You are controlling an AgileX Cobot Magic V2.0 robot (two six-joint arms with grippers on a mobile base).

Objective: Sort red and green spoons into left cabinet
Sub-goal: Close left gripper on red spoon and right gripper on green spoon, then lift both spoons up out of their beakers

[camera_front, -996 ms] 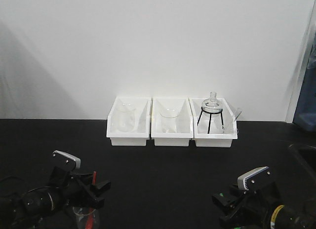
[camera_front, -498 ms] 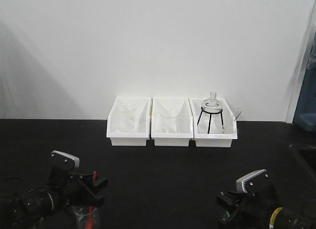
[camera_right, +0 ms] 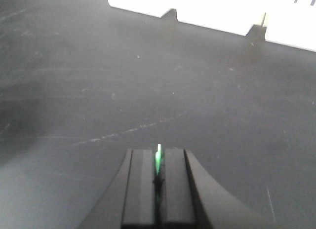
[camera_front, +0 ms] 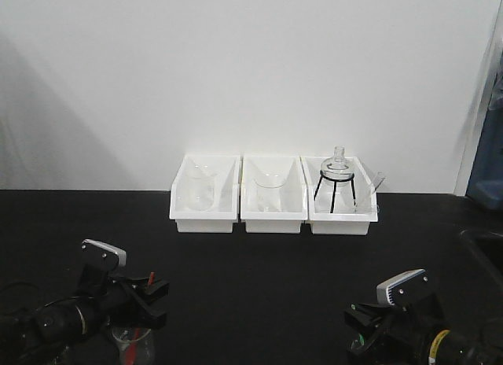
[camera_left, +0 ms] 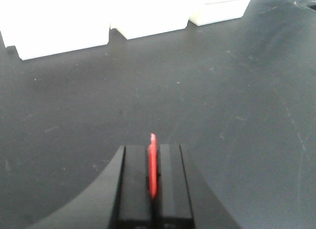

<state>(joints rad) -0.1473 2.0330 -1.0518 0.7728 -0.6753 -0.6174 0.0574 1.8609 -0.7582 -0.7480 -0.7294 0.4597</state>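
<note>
Both grasps look made: left pincer (camera_left: 152, 151) at seven o'clock clamps the red spoon (camera_left: 152, 166), right pincer (camera_right: 158, 153) at five o'clock clamps the green spoon (camera_right: 158, 161); next, carry both to the left cabinet.

Tabletop (camera_front: 259, 263) open mid-table; white bins (camera_front: 273, 193) line the back; glass beaker (camera_front: 132, 343) beneath the left claw (camera_front: 152, 302).
</note>
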